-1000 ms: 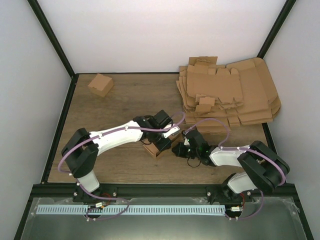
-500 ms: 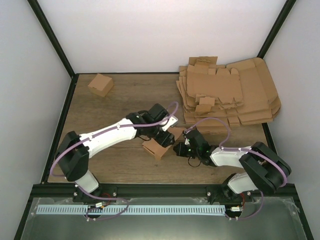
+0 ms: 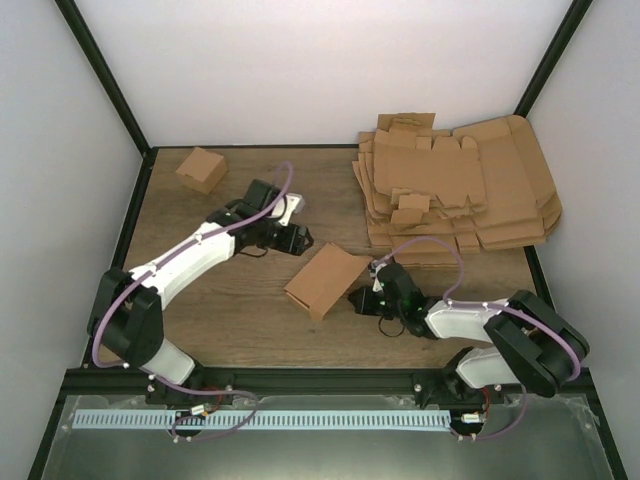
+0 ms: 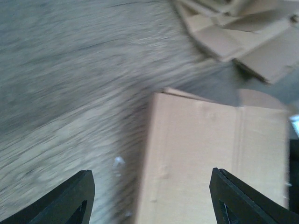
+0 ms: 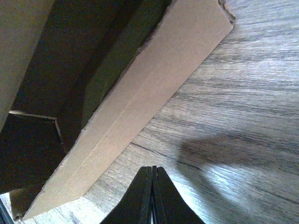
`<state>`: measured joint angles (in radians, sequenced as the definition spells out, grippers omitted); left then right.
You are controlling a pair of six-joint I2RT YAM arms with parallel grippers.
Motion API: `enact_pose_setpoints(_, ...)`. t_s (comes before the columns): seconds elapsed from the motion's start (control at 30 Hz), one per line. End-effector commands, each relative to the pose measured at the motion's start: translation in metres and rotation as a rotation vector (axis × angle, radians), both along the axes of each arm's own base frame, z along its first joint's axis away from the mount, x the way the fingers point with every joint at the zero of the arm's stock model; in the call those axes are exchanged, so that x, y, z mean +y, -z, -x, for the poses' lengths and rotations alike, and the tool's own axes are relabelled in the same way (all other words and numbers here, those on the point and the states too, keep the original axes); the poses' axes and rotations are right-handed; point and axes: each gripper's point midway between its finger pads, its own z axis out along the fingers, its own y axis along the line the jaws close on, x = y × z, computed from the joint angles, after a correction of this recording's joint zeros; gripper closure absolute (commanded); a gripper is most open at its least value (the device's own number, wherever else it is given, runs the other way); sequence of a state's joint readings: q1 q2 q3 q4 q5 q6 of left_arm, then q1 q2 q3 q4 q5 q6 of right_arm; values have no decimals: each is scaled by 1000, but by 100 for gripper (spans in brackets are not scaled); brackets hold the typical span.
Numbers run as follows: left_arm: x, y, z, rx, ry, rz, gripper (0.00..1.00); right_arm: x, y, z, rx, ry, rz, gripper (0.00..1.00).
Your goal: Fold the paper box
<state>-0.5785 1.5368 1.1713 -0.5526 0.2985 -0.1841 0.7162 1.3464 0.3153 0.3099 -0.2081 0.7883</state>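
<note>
- The paper box (image 3: pixel 325 280) lay near the centre of the table (image 3: pixel 240 320). Its lid looked down from above, but my right wrist view showed a dark gap under its flap (image 5: pixel 154 93).
- My left gripper (image 3: pixel 297 240) hung at the box's 11 o'clock, clear of it, fingers spread wide and holding nothing.
- My right gripper (image 3: pixel 358 298) sat at the box's 4 o'clock, just beside its edge, fingers pressed together on nothing.
- Risk: nothing braced the far side, so a push from my right fingers would probably slide the box rather than seat the flap.
- Risk: left untucked, the lid might spring open, and a crooked push could crease the flap.
</note>
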Motion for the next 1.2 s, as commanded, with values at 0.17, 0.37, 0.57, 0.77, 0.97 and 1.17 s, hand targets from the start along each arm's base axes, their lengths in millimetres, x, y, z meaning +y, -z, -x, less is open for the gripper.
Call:
enact_pose_setpoints(0.17, 28, 58, -23, 113, -96, 38, 30, 10, -21, -6, -71, -10, -78, 98)
enact_pose_setpoints(0.37, 12, 79, -8, 215, -6, 100, 39, 16, -22, -4, -61, -24, -116, 98)
enact_pose_setpoints(0.57, 13, 98, 0, 275, -18, 95, 43, 21, -23, -5, -56, -35, -133, 98)
enact_pose_setpoints(0.77, 10, 110, 9, 314, -27, 102, 49, 23, -20, -5, -48, -42, -127, 98)
enact_pose_setpoints(0.97, 0, 117, 24, 340, -9, 114, 60, 26, -19, -5, -41, -57, -132, 98)
enact_pose_setpoints(1.17, -4, 123, 35, 359, -1, 108, 61, 29, -19, -5, -39, -68, -141, 98)
